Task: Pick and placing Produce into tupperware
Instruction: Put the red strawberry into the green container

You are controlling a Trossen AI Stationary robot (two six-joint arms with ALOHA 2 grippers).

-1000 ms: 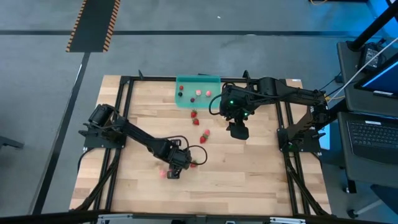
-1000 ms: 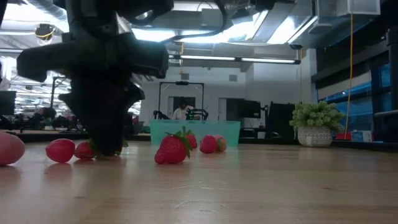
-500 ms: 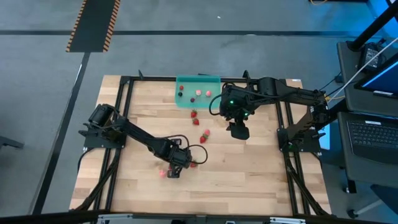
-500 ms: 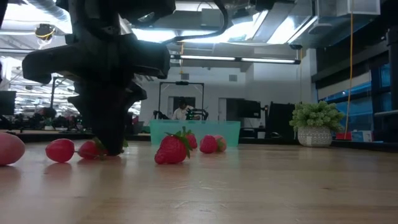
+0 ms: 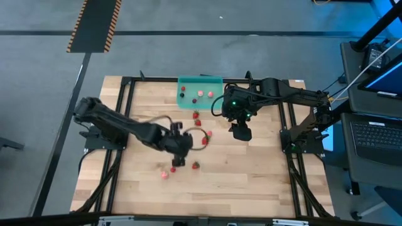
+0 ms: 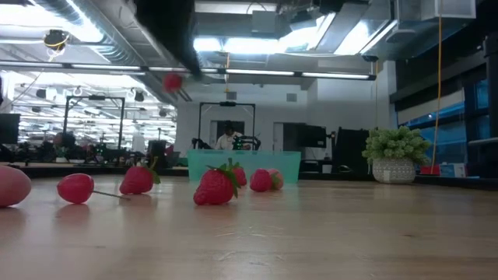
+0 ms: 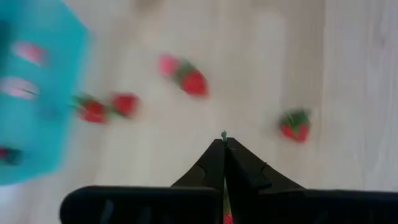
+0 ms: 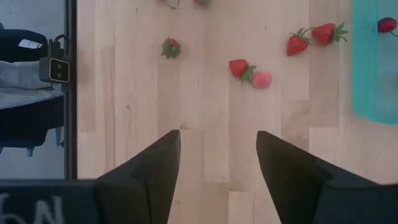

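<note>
Left gripper [image 5: 178, 162] has come up off the table [image 5: 251, 182] since a second ago and shifted toward the middle. The low view, which it filled then, now shows only a dark part of the arm at the top edge. Its fingers are pressed together on a small red piece [image 6: 173, 80] that hangs high in the air; in the left wrist view only a green tip and a sliver of red show between them.

The strawberry [image 5: 195, 165] it was next to sits alone on the wood, with a small red berry [image 5: 173, 168] and a pale pink one [image 5: 165, 175] just beside.

Tupperware [image 5: 200, 88] is at the far edge of the table, with a few dark and pale pieces inside. Four more red pieces [image 5: 198, 122] are strung between it and the left gripper.

Right gripper [image 5: 240, 132] hovers over the table on the right side of that string, near the tupperware, jaws apart and empty.

In the low view the front strawberry [image 6: 216, 187] overlaps the tupperware wall. A potted plant [image 6: 397, 152] stands to the right and a person [image 6: 228, 138] is far behind. The left wrist view is smeared, so its berries are hard to separate.
</note>
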